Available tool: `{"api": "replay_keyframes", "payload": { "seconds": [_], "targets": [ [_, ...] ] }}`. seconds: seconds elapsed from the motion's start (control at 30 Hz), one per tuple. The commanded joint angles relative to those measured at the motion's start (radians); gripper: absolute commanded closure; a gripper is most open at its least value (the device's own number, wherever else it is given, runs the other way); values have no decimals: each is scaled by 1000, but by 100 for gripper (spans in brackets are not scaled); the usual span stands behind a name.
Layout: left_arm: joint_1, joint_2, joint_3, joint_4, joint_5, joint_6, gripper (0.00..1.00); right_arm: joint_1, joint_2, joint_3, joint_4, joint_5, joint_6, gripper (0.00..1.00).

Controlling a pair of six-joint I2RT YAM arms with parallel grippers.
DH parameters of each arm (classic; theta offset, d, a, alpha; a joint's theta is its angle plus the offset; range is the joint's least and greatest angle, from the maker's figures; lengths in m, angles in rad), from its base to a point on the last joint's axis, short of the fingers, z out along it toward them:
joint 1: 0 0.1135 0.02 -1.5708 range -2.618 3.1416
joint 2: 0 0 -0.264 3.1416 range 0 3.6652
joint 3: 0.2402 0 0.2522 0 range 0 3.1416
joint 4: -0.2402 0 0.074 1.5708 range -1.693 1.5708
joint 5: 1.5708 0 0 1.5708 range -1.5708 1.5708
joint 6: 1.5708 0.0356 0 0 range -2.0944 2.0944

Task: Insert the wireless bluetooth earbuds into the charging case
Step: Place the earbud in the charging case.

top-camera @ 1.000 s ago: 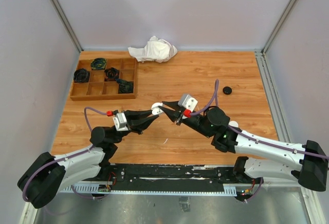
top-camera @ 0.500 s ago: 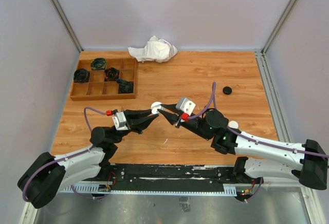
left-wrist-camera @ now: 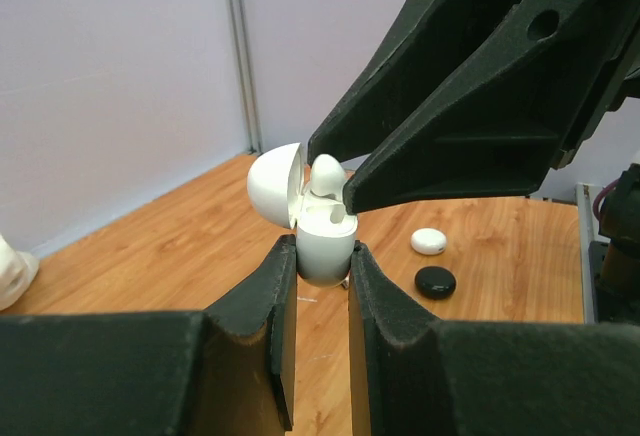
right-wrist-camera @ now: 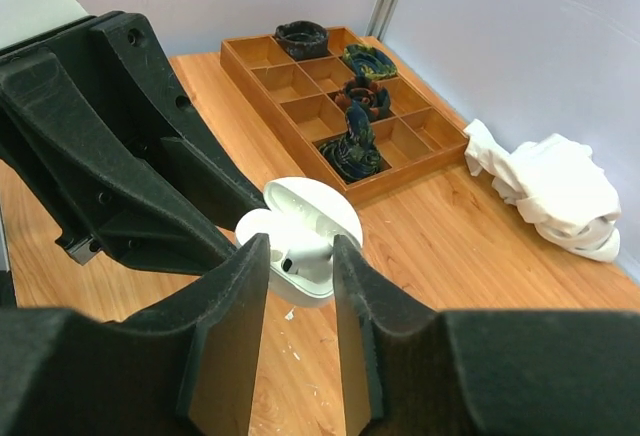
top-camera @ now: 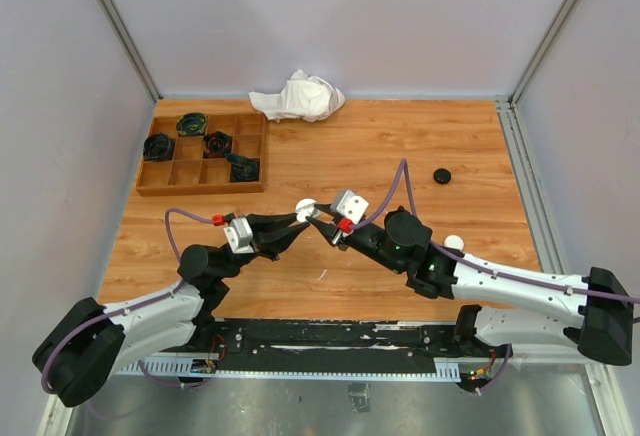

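White earbud (left-wrist-camera: 327, 172) sits in charging case (left-wrist-camera: 325, 248) between right pincer (right-wrist-camera: 296, 248) fingertips.

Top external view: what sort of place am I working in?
Probably an enclosed robot test cell rather than a home or shop: a wood-grain tabletop boxed in by plain pale walls on metal frame posts, with a wooden compartment tray of small dark items.
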Motion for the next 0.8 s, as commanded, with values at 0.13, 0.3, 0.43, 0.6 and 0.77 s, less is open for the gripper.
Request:
{"api": "replay_keyframes", "payload": {
  "seconds": [0.13,0.3,0.43,0.6,0.77],
  "targets": [
    [-8,-14,-1,15,-35,45,100,18,-20,42,-57,69,9,54],
    [-8,3,-30,22,-65,39,100,9,-48,106,-235,109,26,44],
    [-7,10,-50,13,-106,31,100,-27,-58,169,-427,110,82,43],
    [-8,11,-56,-35,-129,21,100,-119,-60,222,-621,117,179,40],
    [-8,-5,-73,-58,-134,29,100,-279,-40,260,-830,101,286,40]
  ]
}}
